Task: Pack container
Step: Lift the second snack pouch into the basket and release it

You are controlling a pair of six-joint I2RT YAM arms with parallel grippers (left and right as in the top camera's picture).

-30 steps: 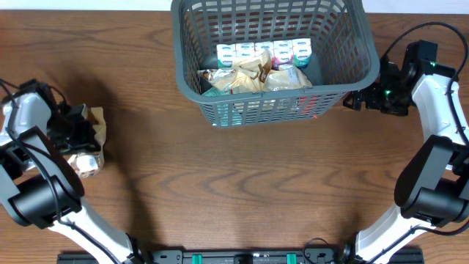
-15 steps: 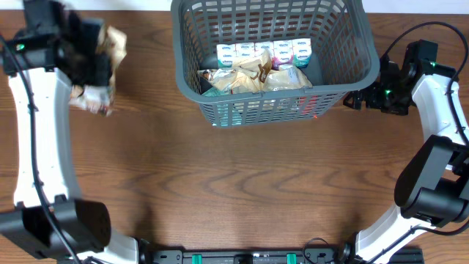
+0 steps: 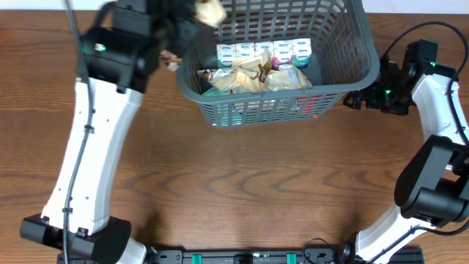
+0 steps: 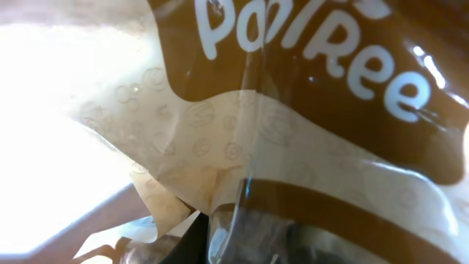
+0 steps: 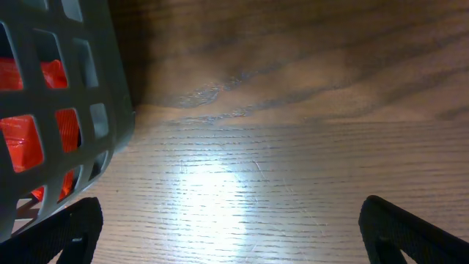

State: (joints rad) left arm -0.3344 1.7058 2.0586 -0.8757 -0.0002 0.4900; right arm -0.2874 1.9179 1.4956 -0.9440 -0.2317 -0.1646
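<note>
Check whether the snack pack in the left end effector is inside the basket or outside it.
Outside: the snack pack hangs from the left end effector above the basket's far-left rim, not resting among the packs inside.

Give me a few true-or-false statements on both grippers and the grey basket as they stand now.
1. The left gripper holds a brown-and-cream plastic snack pack over the far-left corner of the dark grey slotted plastic basket. True.
2. The basket is empty. False: it holds a row of small white cartons and several crinkly plastic packs.
3. The right gripper is clamped on the basket's rim. False: it is open beside the basket's right wall, with only bare wooden table between its fingers.
4. The white cartons sit on the far side of the crinkly packs. True.
</note>
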